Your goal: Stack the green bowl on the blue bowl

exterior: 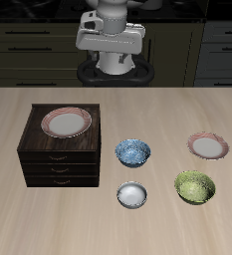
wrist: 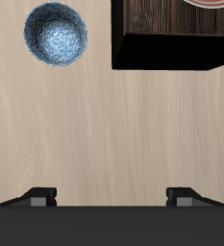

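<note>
The green bowl (exterior: 195, 186), olive and speckled, sits on the table near the front edge. The blue bowl (exterior: 132, 152), blue-and-white mottled, sits near the table's middle, beside the wooden cabinet; it also shows in the wrist view (wrist: 56, 36). My gripper (exterior: 112, 62) hangs high above the back of the table, far from both bowls. In the wrist view my gripper (wrist: 112, 195) shows two fingertips (wrist: 41, 195) spread wide apart with nothing between them. The green bowl is out of the wrist view.
A dark wooden cabinet (exterior: 60, 159) with drawers carries a pink-rimmed plate (exterior: 66, 123). Another pink-rimmed plate (exterior: 208, 146) lies behind the green bowl. A small silvery-white bowl (exterior: 132, 194) sits in front of the blue bowl. The cabinet's corner shows in the wrist view (wrist: 176, 43).
</note>
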